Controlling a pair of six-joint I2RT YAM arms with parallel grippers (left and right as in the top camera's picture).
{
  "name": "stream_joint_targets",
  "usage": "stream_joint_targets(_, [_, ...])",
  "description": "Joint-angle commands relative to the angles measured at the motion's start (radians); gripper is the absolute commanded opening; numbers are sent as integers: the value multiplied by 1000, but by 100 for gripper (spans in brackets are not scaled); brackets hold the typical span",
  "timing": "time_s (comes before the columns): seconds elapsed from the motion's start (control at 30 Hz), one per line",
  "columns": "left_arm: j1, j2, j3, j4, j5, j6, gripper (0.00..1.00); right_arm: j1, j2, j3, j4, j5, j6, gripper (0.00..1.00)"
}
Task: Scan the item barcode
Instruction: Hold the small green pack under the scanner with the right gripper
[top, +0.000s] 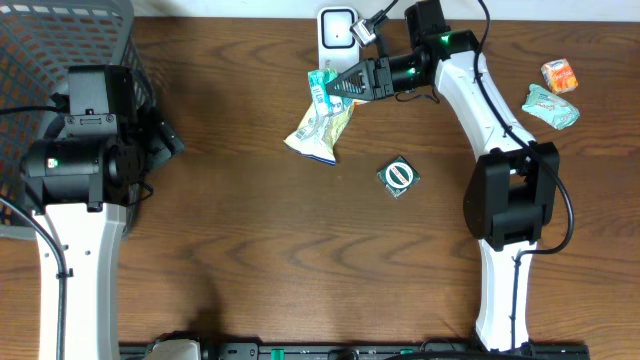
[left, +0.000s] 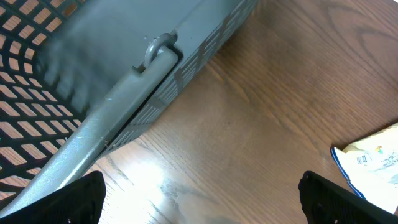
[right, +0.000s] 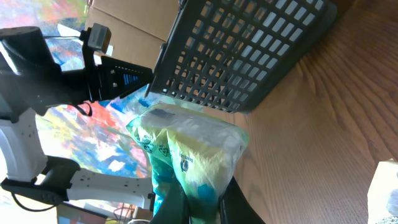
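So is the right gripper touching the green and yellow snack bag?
Touching. The right wrist view shows the right gripper shut on the lower edge of the snack bag, which is pinched between its fingers.

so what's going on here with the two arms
The right gripper is shut on a yellow-green snack bag and holds it close to the white scanner at the far edge of the table. The left gripper is open and empty beside the grey basket. A small dark packet lies on the wood nearby, with neither arm on it.
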Motion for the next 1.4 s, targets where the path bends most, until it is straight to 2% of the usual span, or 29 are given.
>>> stream_joint_targets(0.0, [8,4,-3,-3,-13,-16,98,4,-32,16,1,-2,-23,1])
stream_joint_targets(0.87, [8,4,-3,-3,-13,-16,98,30,-32,16,-44,162,-19,1])
stream_joint_targets(1.0, [8,4,-3,-3,-13,-16,98,30,-32,16,-58,298,-12,1])
stream_joint_targets(1.13, [8,4,-3,-3,-13,-16,98,35,-35,26,-55,528,24,1])
stream_joint_targets(1.37, [8,4,-3,-3,-13,-16,98,83,-36,171,-20,1186,61,1])
